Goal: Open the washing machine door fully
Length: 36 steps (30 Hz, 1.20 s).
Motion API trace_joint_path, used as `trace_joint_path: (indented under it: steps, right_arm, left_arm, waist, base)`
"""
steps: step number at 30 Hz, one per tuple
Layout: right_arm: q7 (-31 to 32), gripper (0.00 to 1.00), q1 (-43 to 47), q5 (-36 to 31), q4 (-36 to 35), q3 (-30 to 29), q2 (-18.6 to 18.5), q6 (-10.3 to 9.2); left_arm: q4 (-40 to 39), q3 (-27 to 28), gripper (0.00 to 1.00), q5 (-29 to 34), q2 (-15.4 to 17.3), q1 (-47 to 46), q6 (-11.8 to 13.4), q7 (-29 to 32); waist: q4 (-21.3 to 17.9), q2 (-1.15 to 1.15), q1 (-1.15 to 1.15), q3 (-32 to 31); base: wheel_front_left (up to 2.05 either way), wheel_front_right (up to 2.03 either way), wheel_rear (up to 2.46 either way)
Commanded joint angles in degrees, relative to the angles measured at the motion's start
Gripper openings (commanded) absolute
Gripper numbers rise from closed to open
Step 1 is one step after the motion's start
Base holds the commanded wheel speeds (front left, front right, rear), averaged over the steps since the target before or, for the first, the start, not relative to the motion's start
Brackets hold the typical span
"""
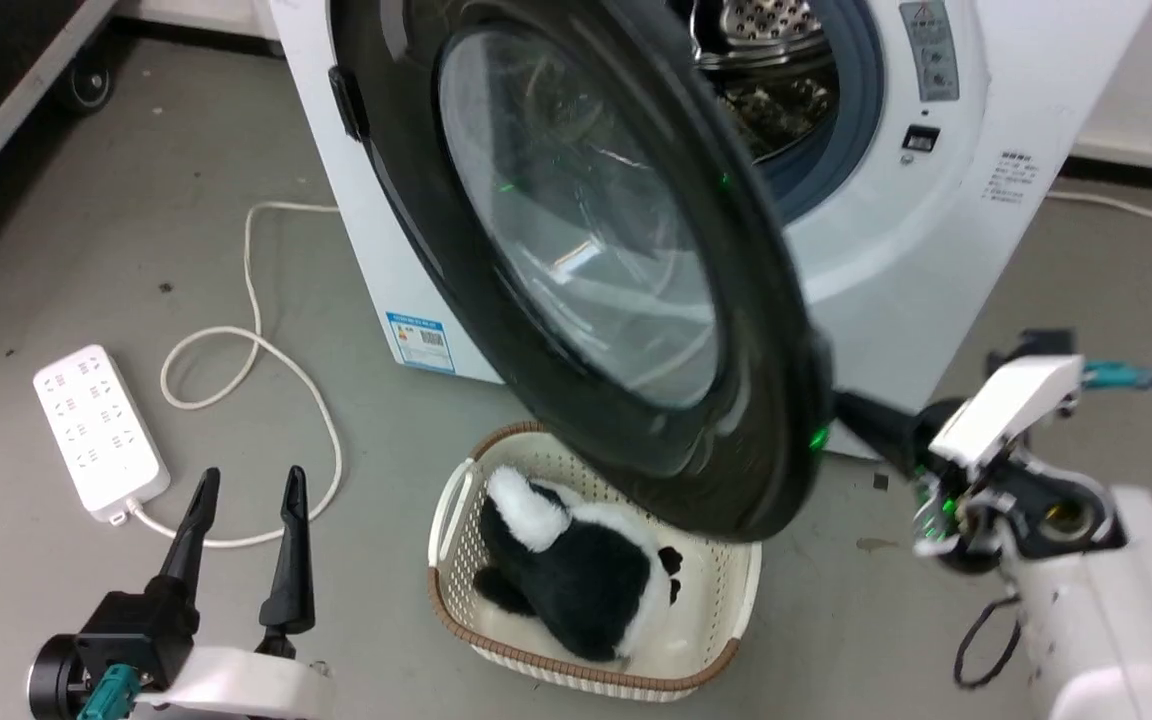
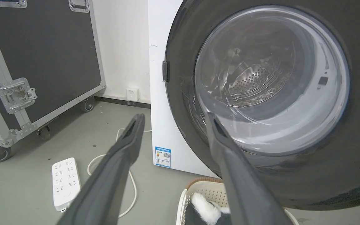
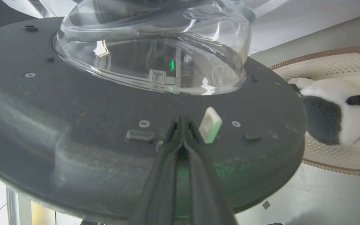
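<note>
Item: washing machine door [image 1: 586, 250], a glossy black ring with a bulging clear glass centre.
Position: hung on its hinge [image 1: 346, 100] at the left edge of the washing machine [image 1: 936, 250] front. It stands partway out, with the steel drum [image 1: 766, 30] exposed behind. Its free edge points to the robot's right, above the rim of the laundry basket [image 1: 446, 500].
Right gripper [image 1: 841, 405]: fingers pressed together with nothing between them. The tips sit against the door's inner face at the free edge, just beside the white latch hook [image 3: 210, 125].
Left gripper [image 1: 251, 480]: fingers spread, empty. It is well above the floor and the power strip [image 1: 101, 430], on the door's outer side and apart from it.
Key relation: the door lies to the left of the right gripper, which is the nearer arm. The hinge is at the door's opposite edge.
Judgement: the door is not yet fully open. A leftward push on the inner face, swinging it about the hinge, looks called for.
Basket contents: plush panda [image 1: 576, 570].
</note>
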Motion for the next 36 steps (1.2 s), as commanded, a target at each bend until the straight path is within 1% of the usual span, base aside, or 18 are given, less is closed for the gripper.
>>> trace_joint_path:
  steps: [1,4,7,13,14,15,18,21,22,23,24,25,26,27,28,31,33,36]
  right_arm:
    - [0.5,0.0,2.13,1.41,-1.0,1.79,0.31,0.07]
    - [1.08,0.0,4.87,4.42,-3.39,6.06,0.31,0.07]
    - [1.18,0.0,8.41,8.4,-6.92,11.95,0.31,0.07]
    - [-1.35,0.0,12.29,13.18,-11.12,21.18,0.31,0.07]
    - [-1.35,0.0,12.29,13.18,-11.12,21.18,0.31,0.07]
    - [-2.8,0.0,12.68,14.31,-11.55,23.8,0.31,0.07]
    - [-4.94,0.0,12.44,15.3,-11.34,26.52,0.31,0.07]
    - [-6.02,0.0,12.01,16.0,-10.97,27.48,0.31,0.07]
    - [-7.98,0.0,11.43,15.41,-10.48,27.55,0.31,0.07]
    - [-9.36,0.39,11.1,14.37,-10.35,27.26,0.31,0.07]
    - [-9.36,0.39,11.1,14.37,-10.35,27.26,0.31,0.07]
    - [-10.62,1.0,10.85,13.16,-10.38,26.96,0.22,0.07]
    - [-12.13,1.0,10.7,11.56,-10.7,26.57,-0.14,0.07]
    - [-15.87,1.0,10.81,7.47,-12.17,25.71,-1.4,0.07]
    - [-15.87,1.0,10.81,7.47,-12.17,25.71,-1.4,0.07]
    - [-24.39,1.0,11.82,-2.03,-16.16,24.53,-4.06,0.07]
    - [-31.09,1.0,12.78,-11.56,-19.17,24.6,-6.76,0.07]
    - [-42.42,1.0,15.29,-28.5,-22.55,22.9,-9.99,0.07]
  left_arm:
    - [0.23,0.16,1.0,0.61,-0.13,0.94,-0.25,-0.32]
    - [0.37,0.01,1.0,1.15,-0.48,1.59,-0.25,-0.32]
    - [0.8,-1.06,1.0,1.5,-0.88,2.56,-0.25,-0.32]
    - [1.83,-3.03,1.0,1.36,-1.09,3.36,-0.25,-0.32]
    - [1.83,-3.03,1.0,1.36,-1.09,3.36,-0.25,-0.32]
    - [1.96,-3.62,1.0,1.22,-0.95,3.4,-0.25,-0.32]
    - [2.09,-4.48,1.0,0.82,-0.6,3.34,-0.25,-0.32]
    - [2.06,-4.62,1.0,0.58,-0.43,3.26,-0.25,-0.32]
    - [1.97,-4.5,1.0,0.34,-0.31,3.28,-0.25,-0.32]
    - [1.91,-4.35,1.0,0.22,-0.24,3.33,-0.25,-0.32]
    - [1.91,-4.35,1.0,0.22,-0.24,3.33,-0.25,-0.32]
    - [1.85,-4.18,1.0,0.1,-0.15,3.38,-0.25,-0.32]
    - [1.79,-4.06,1.0,-0.05,-0.06,3.37,-0.25,-0.32]
    - [1.55,-3.83,1.0,-0.43,0.12,3.33,-0.25,-0.32]
    - [1.55,-3.83,1.0,-0.43,0.12,3.33,-0.25,-0.32]
    - [1.26,-2.84,1.0,-0.97,0.25,3.22,-0.25,-0.32]
    - [1.13,-1.89,1.0,-1.21,0.3,3.16,-0.25,-0.32]
    - [0.88,-0.6,1.0,-1.29,0.31,3.12,-0.25,-0.32]
  waist:
    - [0.0,0.0,0.01,-0.74]
    - [0.0,0.0,0.01,-1.85]
    - [0.18,0.0,0.01,-3.09]
    - [0.66,0.0,0.01,-3.79]
    - [0.66,0.0,0.01,-3.79]
    - [0.84,0.0,0.01,-3.72]
    - [1.14,0.0,0.01,-3.53]
    - [1.28,0.0,0.01,-3.44]
    - [1.19,0.0,0.01,-3.43]
    - [1.0,0.0,0.01,-3.46]
    - [1.0,0.0,0.01,-3.46]
    - [0.72,0.0,0.01,-3.52]
    - [0.39,0.0,0.01,-3.6]
    - [-0.49,0.0,0.01,-3.79]
    - [-0.49,0.0,0.01,-3.79]
    - [-2.33,0.0,0.01,-4.28]
    - [-3.78,0.0,0.01,-4.52]
    - [-5.73,0.0,0.01,-5.03]
  base:
    - [0.0,0.0,0.0]
    - [0.0,0.0,0.0]
    - [0.0,0.0,0.0]
    - [0.0,0.0,0.0]
    - [0.0,0.0,0.0]
    - [0.0,0.0,0.0]
    - [0.0,0.0,0.0]
    - [0.0,0.0,0.0]
    - [0.0,0.0,0.0]
    - [0.0,0.0,0.0]
    - [0.0,0.0,0.0]
    - [0.0,0.0,0.0]
    - [0.0,0.0,0.0]
    - [0.0,0.0,0.0]
    - [0.0,0.0,0.0]
    - [0.0,0.0,0.0]
    - [0.0,0.0,0.0]
    - [0.0,0.0,0.0]
